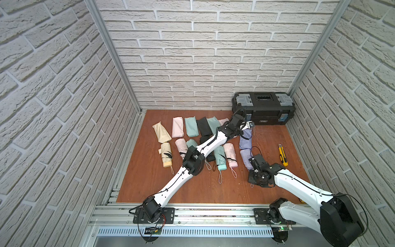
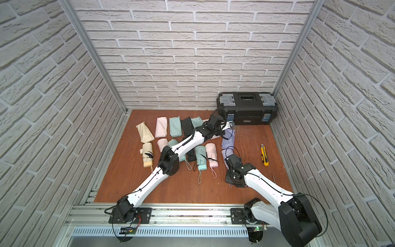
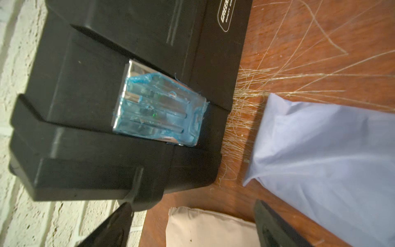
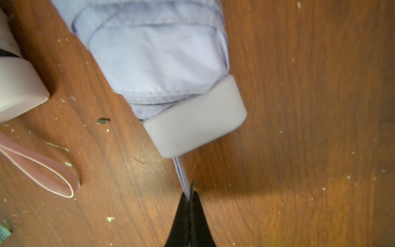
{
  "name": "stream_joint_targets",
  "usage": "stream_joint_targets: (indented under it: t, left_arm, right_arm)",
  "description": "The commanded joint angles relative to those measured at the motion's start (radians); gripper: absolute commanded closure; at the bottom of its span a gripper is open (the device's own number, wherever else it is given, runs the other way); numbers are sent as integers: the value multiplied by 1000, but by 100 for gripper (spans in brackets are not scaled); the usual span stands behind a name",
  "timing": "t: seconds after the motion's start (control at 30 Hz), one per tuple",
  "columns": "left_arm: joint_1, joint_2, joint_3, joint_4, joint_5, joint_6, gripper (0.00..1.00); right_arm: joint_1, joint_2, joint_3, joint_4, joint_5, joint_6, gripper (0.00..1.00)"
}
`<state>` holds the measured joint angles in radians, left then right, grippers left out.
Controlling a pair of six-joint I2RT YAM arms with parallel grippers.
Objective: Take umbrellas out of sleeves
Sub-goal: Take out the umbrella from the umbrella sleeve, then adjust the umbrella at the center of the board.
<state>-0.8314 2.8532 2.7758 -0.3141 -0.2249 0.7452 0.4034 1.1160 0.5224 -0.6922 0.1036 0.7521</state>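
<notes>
Right gripper [image 4: 189, 198]: my jaws are clenched on the wrist loop [image 4: 180, 171] of the lilac umbrella [image 4: 158, 59], right of centre in both top views.
Lilac umbrella: it lies on the table [image 1: 192, 188], handle toward me, its folded canopy bare.
Other umbrellas: six lie in a row at centre, each outside a sleeve, from beige [image 1: 166, 156] at the left to pink [image 1: 230, 156]. My left arm crosses the middle ones.
Lilac sleeve [image 1: 245, 139]: limp, just beyond the lilac umbrella, their ends meeting. I cannot tell whether the tip sits inside.
Other sleeves: six flat pouches form the farther row, beige [image 1: 161, 132] leftmost.
Left gripper [image 3: 192, 203]: released, fingers spread wide, holding nothing, over the lilac sleeve's far end.
Toolbox [image 1: 264, 109]: upper right, lid closed, contents hidden.
</notes>
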Motion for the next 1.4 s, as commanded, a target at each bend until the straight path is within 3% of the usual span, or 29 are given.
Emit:
stream_joint_targets:
  t: [0.0, 0.1, 0.2, 0.33, 0.4, 0.53, 0.8, 1.03, 1.37]
  left_arm:
    - [-7, -6, -8, 53, -23, -8, 9]
    - [-10, -56, -56, 60, -62, -46, 9]
    - [-8, -156, -169, 50, -69, -146, 2]
    - [-3, -372, -481, 176, -13, -289, 2]
    - [-12, -469, -629, 262, 0, -330, 2]
    - [-24, -623, -822, 336, 9, -413, 2]
    - [-18, -923, -1190, 452, 86, -679, 2]
    - [-17, -1154, -1433, 439, 142, -807, 2]
    - [-20, -1407, -1589, 235, 260, -912, 2]
  right_arm:
    - [8, -3, 21, -21, 1, 2, 97]
    - [8, -5, 38, -36, 6, -6, 95]
    - [8, -4, 71, -65, 17, -25, 91]
    - [7, -24, 126, -109, 51, -65, 83]
    - [6, -27, 149, -121, 68, -82, 69]
    - [6, -16, 196, -130, 71, -116, 33]
    - [3, -14, 281, -172, 117, -179, 2]
    - [-18, -4, 336, -172, 122, -218, 0]
    - [-99, 145, 380, -111, 60, -299, 0]
